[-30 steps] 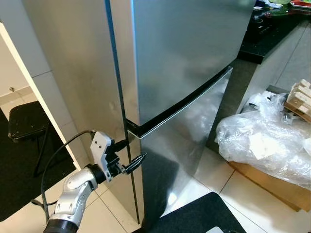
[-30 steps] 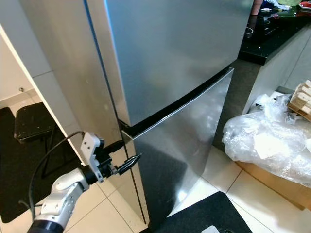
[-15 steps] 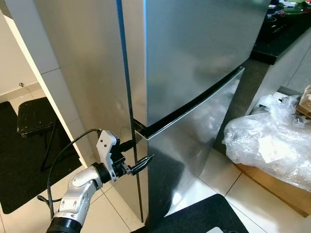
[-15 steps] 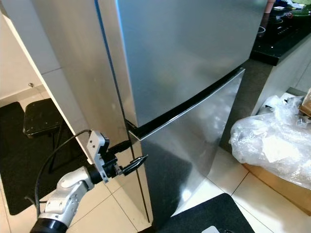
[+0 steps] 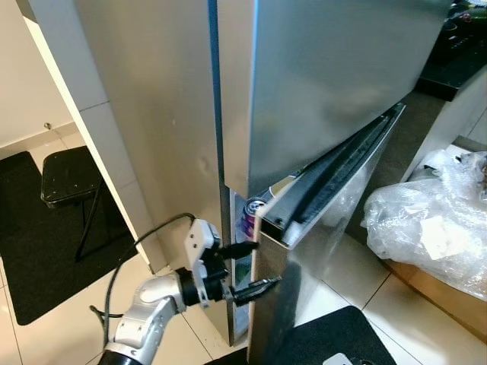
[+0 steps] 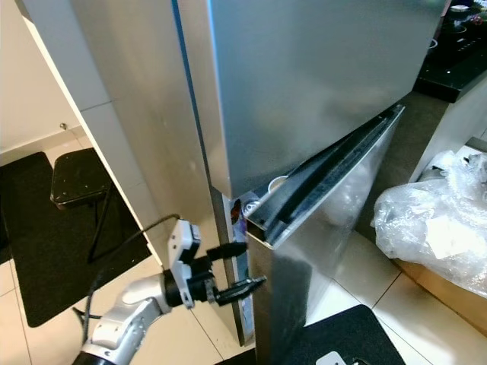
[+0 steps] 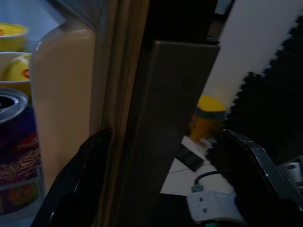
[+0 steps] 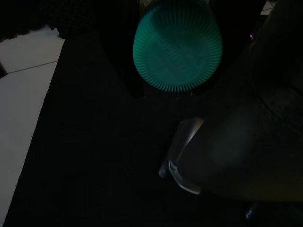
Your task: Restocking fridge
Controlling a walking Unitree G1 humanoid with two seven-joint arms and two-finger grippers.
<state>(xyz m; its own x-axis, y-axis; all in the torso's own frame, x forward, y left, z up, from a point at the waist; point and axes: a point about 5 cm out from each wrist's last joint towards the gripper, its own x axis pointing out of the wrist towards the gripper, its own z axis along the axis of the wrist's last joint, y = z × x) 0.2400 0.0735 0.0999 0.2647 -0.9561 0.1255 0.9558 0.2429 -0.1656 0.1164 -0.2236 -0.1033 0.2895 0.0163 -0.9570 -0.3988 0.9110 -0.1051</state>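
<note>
The steel fridge has its upper door (image 5: pixel 335 76) closed and its lower door (image 5: pixel 327 220) swung a little way out. My left gripper (image 5: pixel 249 268) is open at the lower door's free edge (image 7: pixel 165 132), one black finger on each side of it. Through the gap I see a purple can (image 5: pixel 252 214), yellow cups (image 7: pixel 14 52) and a pale bottle (image 7: pixel 61 94) inside. In the dim right wrist view a green ribbed cap (image 8: pixel 177 49) of a bottle sits between my right gripper's dark fingers.
A clear plastic-wrapped bundle (image 5: pixel 434 228) lies on a cardboard box on the floor to the right. A black stool (image 5: pixel 68 179) stands left of the fridge. A black mat (image 5: pixel 335 342) lies at the door's foot. A dark countertop (image 5: pixel 456 61) runs at the far right.
The lower fridge door has swung outward from closed, with my left gripper moving right along with its edge. The camera has also shifted, sliding the scene rightward.
</note>
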